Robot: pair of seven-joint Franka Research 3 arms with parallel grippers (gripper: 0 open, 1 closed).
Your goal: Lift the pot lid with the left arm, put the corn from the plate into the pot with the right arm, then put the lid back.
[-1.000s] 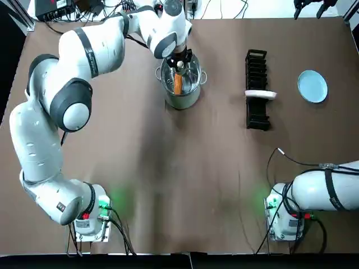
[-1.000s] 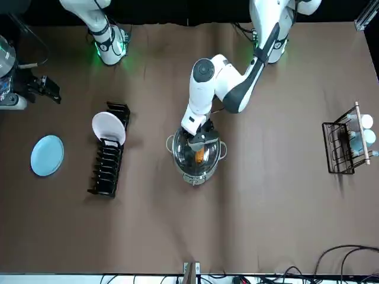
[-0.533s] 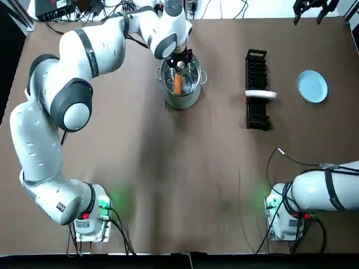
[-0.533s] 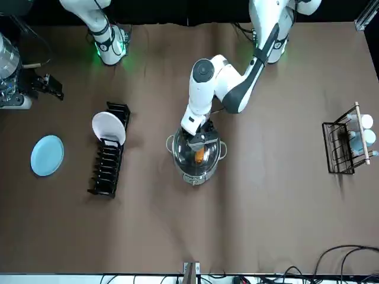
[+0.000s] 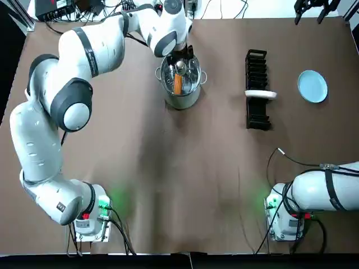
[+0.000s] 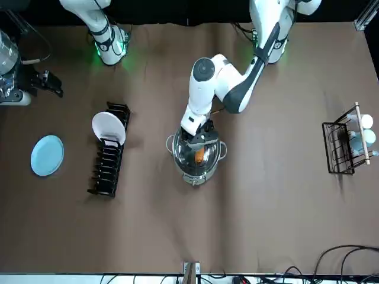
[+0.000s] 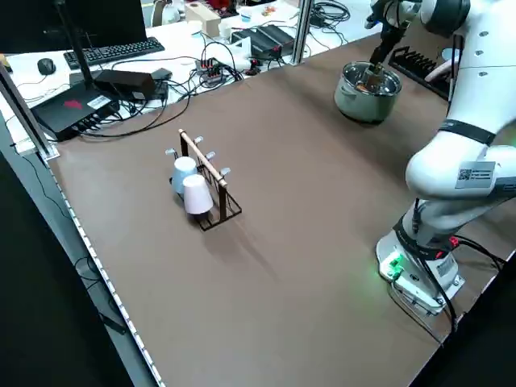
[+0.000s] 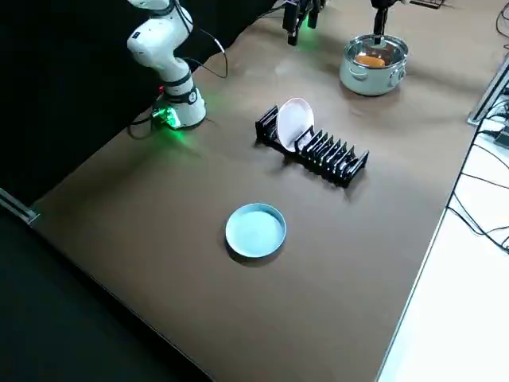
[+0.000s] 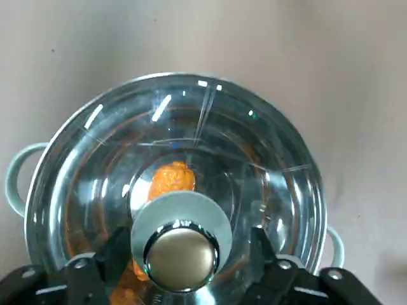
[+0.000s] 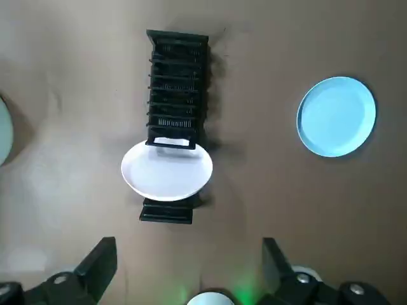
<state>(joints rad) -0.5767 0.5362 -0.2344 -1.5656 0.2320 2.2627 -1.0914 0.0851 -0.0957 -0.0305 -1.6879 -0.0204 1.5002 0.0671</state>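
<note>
The steel pot stands at the far middle of the table with its glass lid seated on it. The orange corn lies inside, seen through the glass. My left gripper hovers right over the lid's knob, open, one finger on each side and clear of the knob. The light blue plate lies bare at the far right. My right gripper is raised above the far right edge, open, with nothing in it.
A black dish rack holding one white plate stands between the pot and the blue plate. A wire cup rack with cups sits on my left side. Cables, a keyboard and boxes lie beyond the table's far edge.
My left gripper has edged slightly up and back from the lid, which stays on the pot. The right gripper has shifted a little near the far right edge.
</note>
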